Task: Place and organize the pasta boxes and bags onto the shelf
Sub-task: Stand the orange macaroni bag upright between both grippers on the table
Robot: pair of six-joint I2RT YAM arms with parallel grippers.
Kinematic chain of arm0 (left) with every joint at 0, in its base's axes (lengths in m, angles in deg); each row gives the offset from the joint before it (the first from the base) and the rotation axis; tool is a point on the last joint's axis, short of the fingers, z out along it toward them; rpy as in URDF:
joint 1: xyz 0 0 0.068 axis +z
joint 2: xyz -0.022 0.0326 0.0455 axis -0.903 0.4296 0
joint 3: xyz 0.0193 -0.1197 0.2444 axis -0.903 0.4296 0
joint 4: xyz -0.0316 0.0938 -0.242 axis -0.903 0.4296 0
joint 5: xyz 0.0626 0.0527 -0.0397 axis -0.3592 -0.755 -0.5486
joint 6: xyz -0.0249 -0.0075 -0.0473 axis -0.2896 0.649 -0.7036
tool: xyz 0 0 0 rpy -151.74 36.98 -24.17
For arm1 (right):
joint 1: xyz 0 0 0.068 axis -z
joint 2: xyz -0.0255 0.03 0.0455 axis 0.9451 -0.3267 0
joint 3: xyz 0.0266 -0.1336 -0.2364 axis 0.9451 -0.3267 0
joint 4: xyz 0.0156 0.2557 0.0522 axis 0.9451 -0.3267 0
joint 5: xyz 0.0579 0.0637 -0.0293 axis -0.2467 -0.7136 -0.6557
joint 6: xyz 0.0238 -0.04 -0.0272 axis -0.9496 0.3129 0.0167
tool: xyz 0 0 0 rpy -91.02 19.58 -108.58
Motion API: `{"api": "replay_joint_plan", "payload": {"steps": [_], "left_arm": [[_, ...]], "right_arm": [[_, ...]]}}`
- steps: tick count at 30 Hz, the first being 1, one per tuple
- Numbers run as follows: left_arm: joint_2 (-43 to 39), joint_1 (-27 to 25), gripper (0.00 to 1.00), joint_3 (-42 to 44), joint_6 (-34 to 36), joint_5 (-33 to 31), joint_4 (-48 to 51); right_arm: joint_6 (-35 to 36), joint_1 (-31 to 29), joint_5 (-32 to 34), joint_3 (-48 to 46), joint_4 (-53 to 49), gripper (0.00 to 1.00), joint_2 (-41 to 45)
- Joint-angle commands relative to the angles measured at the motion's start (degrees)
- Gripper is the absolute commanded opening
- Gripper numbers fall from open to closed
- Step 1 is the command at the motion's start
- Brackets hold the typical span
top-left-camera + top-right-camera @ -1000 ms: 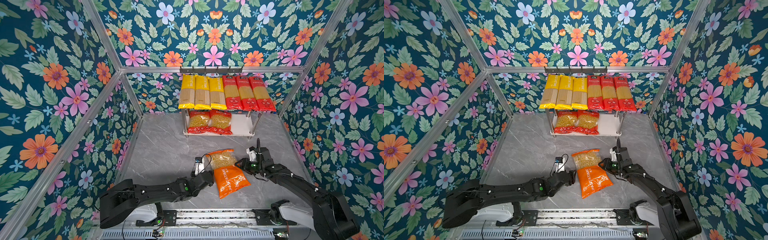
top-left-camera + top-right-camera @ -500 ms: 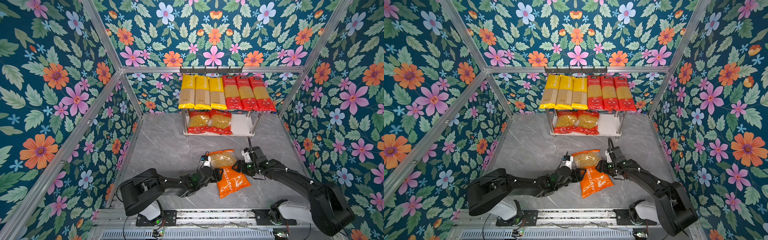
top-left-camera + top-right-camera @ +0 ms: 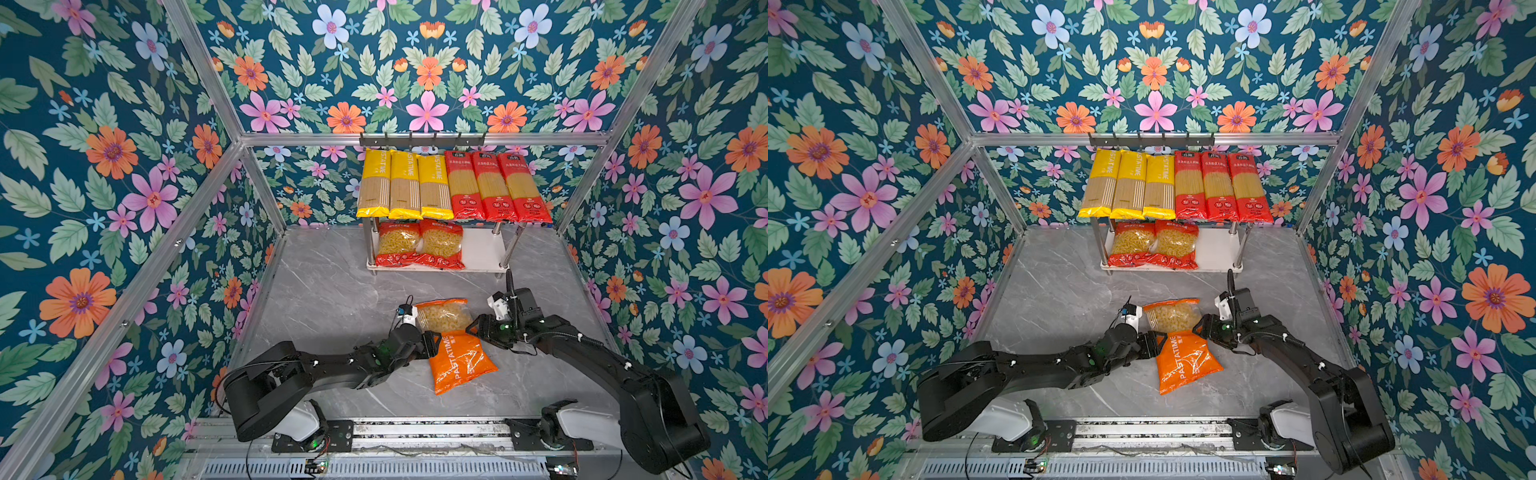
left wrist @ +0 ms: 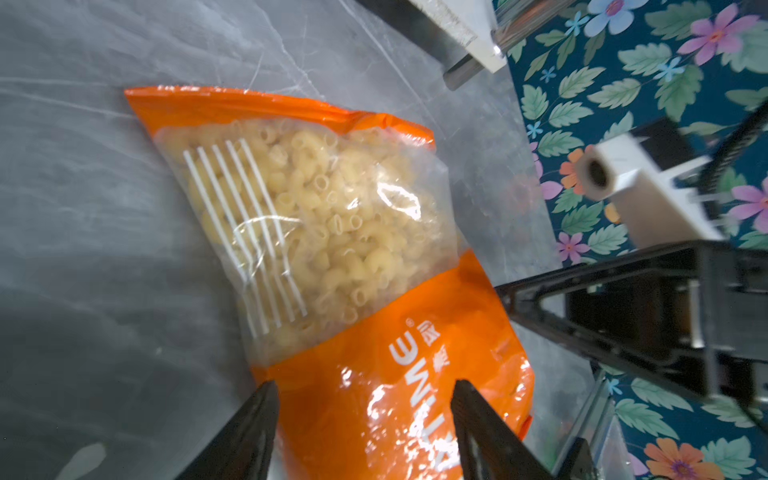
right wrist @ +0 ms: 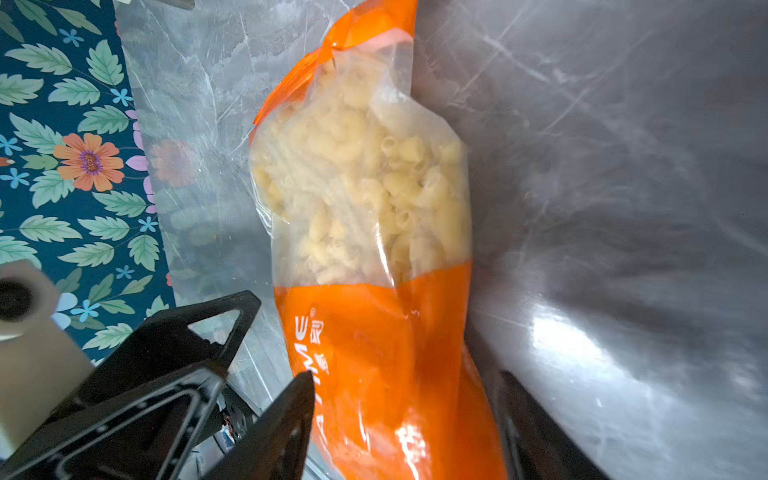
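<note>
Orange-and-clear plastic macaroni bag [image 3: 455, 351], straddled from both sides.
Left gripper [image 4: 363, 384] and right gripper [image 5: 407, 374] spread around it; whether clamped, cannot tell.

PASTATIME in white capitals runs along the orange half of the orange-and-clear plastic macaroni bag [image 3: 459, 357] [image 3: 1185, 357] in both top views. In the left wrist view this bag [image 4: 374, 374] shows only part of an A and "TIME" with a ® mark, plus small white Chinese characters that are not legible. In the right wrist view the bag [image 5: 374, 353] shows "TIME", partly cut off.

The three long yellow plastic packs [image 3: 405, 185] [image 3: 1131, 185] each carry PASTATIME in pale capitals down the top. The three long red plastic packs [image 3: 490, 187] have white Chinese lines and round badges, too small to read. Print on the two squat red plastic bags [image 3: 419, 249] is unreadable.
</note>
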Motion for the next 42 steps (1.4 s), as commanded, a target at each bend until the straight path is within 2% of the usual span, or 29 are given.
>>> {"api": "replay_joint_plan", "payload": {"steps": [1, 6, 11, 14, 17, 20, 23, 27, 30, 33, 36, 39, 42], "left_arm": [[0.93, -1.35, 0.70, 2.21, -3.31, 0.77, 1.64], [3.79, -1.93, 0.70, 5.38, -5.52, 0.94, -12.28], [8.29, -1.88, 0.69, 2.48, -4.14, 1.14, -18.08], [10.39, -1.76, 0.67, 0.72, -3.00, 1.46, -19.67], [10.63, -1.16, 0.65, -0.18, -1.92, 1.87, -19.83], [9.20, -0.50, 0.65, -0.30, -1.23, 1.84, -17.13], [6.98, -0.22, 0.67, -0.23, -0.28, 1.51, -11.27], [4.35, -0.22, 0.68, -0.36, -0.24, 1.54, -4.64], [4.48, -0.16, 0.68, 0.40, -1.31, 1.24, -5.74], [7.61, -0.32, 0.68, 0.94, -2.95, 1.19, -12.42], [11.98, -0.55, 0.65, 1.75, -4.93, 2.02, -21.84], [14.65, -0.49, 0.57, 3.50, -6.85, 3.52, -30.04], [13.47, -0.41, 0.45, 4.15, -6.64, 3.83, -29.97]], "right_arm": [[2.59, -0.41, 2.66, -0.58, -4.91, 0.71, 1.44], [1.57, -6.20, 6.67, 0.95, -3.24, 0.70, -0.13], [-1.82, -9.86, 2.73, 1.80, 3.37, 0.63, -4.74], [-4.85, -9.88, -3.01, 0.78, 9.51, 0.58, -6.91], [-6.63, -9.22, -7.65, -0.18, 13.08, 0.58, -7.94], [-6.58, -4.83, -10.52, -1.73, 13.01, 0.59, -7.17], [-2.83, -1.06, -8.00, -1.72, 6.53, 0.65, -4.14], [2.19, -0.93, -1.89, 0.46, -2.39, 0.68, -1.29], [1.47, -1.64, -0.46, -0.50, -1.46, 0.68, -0.94], [-1.85, -6.05, 0.65, -1.33, 4.12, 0.68, -2.39], [-4.65, -10.39, -1.56, -1.42, 11.46, 0.62, -5.78], [-7.81, -10.58, -7.31, -3.12, 19.71, 0.51, -8.15], [-7.22, -10.48, -7.54, -4.04, 20.70, 0.41, -6.04]]}}
